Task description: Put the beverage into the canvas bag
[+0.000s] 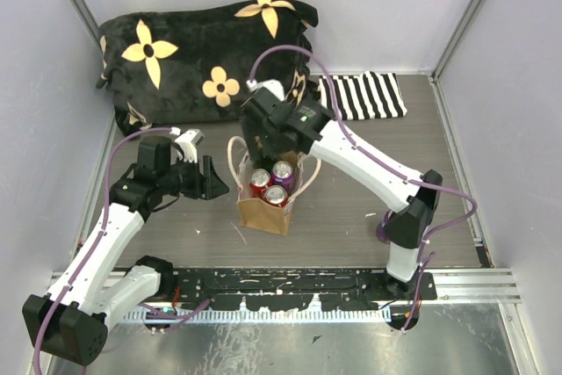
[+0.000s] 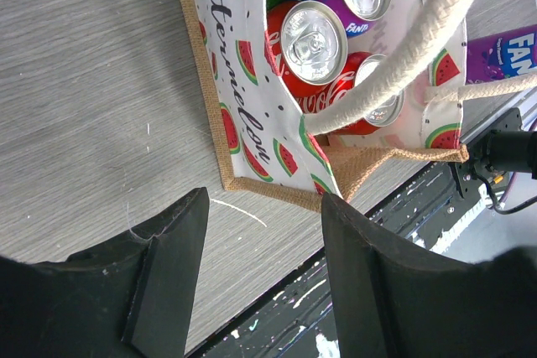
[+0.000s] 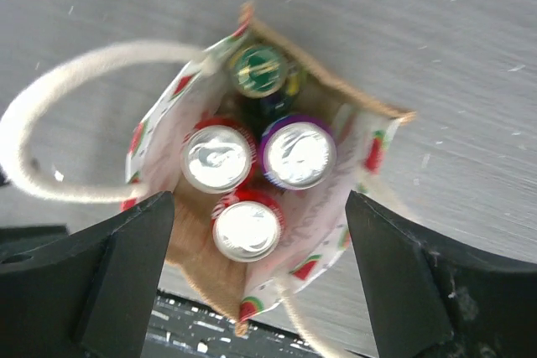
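Three cans (image 3: 298, 154) and a green bottle stand upright in the canvas bag (image 1: 262, 214) near the middle of the tabletop's (image 1: 342, 217) near edge, the right gripper (image 3: 258, 207) poised overhead with jaws open and empty, the left gripper (image 2: 264, 199) beside the bag, jaws also open, seemingly placed to steady it.

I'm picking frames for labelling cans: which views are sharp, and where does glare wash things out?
Left wrist: sharp, lettering on the canvas bag and the can lids crisp. Right wrist: soft throughout, lids blown white by glare. Top external: evenly lit, in focus, cans small.
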You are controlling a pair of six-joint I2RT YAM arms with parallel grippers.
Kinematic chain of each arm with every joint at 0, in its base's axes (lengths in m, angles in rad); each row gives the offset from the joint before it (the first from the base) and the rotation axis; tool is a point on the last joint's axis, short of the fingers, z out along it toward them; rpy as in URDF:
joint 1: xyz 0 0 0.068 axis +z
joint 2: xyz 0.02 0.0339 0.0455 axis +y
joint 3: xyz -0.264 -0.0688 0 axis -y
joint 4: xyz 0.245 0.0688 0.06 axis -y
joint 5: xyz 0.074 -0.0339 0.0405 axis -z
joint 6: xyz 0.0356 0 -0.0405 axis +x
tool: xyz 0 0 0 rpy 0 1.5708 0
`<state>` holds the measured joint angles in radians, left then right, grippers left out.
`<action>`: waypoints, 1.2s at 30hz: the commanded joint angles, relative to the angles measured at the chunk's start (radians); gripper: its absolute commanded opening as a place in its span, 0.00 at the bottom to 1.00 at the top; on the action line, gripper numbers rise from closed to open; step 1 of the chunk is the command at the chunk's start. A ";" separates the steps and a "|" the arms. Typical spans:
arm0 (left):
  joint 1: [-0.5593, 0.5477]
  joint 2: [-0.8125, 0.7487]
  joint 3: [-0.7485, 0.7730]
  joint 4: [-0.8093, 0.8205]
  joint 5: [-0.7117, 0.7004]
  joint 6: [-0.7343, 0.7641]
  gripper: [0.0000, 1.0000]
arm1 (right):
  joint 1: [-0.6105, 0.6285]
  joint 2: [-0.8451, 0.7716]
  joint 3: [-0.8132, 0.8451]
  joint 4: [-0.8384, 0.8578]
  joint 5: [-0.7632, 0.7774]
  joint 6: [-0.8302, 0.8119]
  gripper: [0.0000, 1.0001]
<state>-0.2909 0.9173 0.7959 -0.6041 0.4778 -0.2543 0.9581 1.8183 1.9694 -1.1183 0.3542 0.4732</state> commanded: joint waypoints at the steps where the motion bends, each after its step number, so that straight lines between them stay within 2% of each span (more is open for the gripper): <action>1: -0.002 -0.013 -0.018 0.030 0.012 0.004 0.63 | -0.131 -0.109 0.052 -0.082 0.164 -0.002 0.89; 5: -0.002 -0.012 -0.022 0.029 0.014 0.003 0.63 | -0.328 -0.242 -0.103 -0.110 0.168 -0.022 0.89; 9: -0.003 -0.007 -0.023 0.036 0.019 0.004 0.63 | -0.534 -0.384 -0.323 -0.126 0.093 -0.027 0.90; 14: -0.003 0.008 -0.028 0.045 0.028 0.002 0.63 | -0.716 -0.538 -0.571 -0.129 0.024 -0.028 0.96; 18: -0.004 0.027 -0.020 0.054 0.039 0.006 0.63 | -0.836 -0.597 -0.711 -0.115 -0.040 -0.057 0.97; 26: -0.004 0.053 -0.010 0.068 0.047 0.018 0.63 | -0.961 -0.631 -0.940 -0.050 -0.189 -0.069 0.99; 36: -0.003 0.043 -0.022 0.063 0.044 0.020 0.63 | -0.973 -0.685 -1.077 -0.026 -0.281 -0.048 0.99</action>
<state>-0.2909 0.9699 0.7807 -0.5663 0.5037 -0.2424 -0.0132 1.1854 0.9051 -1.1728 0.1188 0.4210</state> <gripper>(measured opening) 0.630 0.992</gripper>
